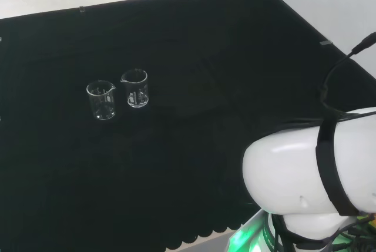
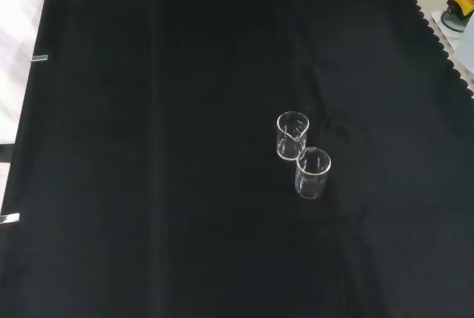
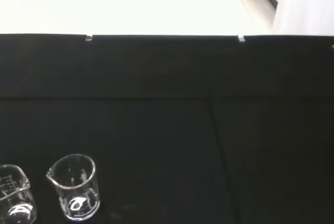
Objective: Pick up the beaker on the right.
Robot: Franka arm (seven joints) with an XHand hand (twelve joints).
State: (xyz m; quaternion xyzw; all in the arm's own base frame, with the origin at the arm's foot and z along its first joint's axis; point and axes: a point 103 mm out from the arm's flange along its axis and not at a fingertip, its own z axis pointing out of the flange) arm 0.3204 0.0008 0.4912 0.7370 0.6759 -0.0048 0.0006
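Glass, clear and thin-walled, is what both beakers are made of, and they stand upright and seemingly empty on the black cloth [image 1: 194, 58]. In the head view the pair sits toward nine o'clock of the cloth's middle; the right beaker [image 1: 135, 88] is the task's target, with the left beaker [image 1: 101, 100] just beside it at its eight o'clock. In the front view the same two stand almost touching, the target [image 2: 292, 136] at eleven o'clock of its neighbour [image 2: 312, 173]. I judge the target light, rigid, smooth enough to slip and liable to crack if knocked over, so the hold should wrap its straight wall around mid-height, with the thumb opposite the fingers, away from the pouring spout, which the head view shows at the rim's ten o'clock. The neighbour is the one real obstacle: fingers closing on that side have little room and could tip it, so the open side at three o'clock in the head view looks safer. The arm's white link [image 1: 305, 175] rises at the head view's five o'clock, well apart from the glassware. Whether the hand is released or clenched, I cannot tell.
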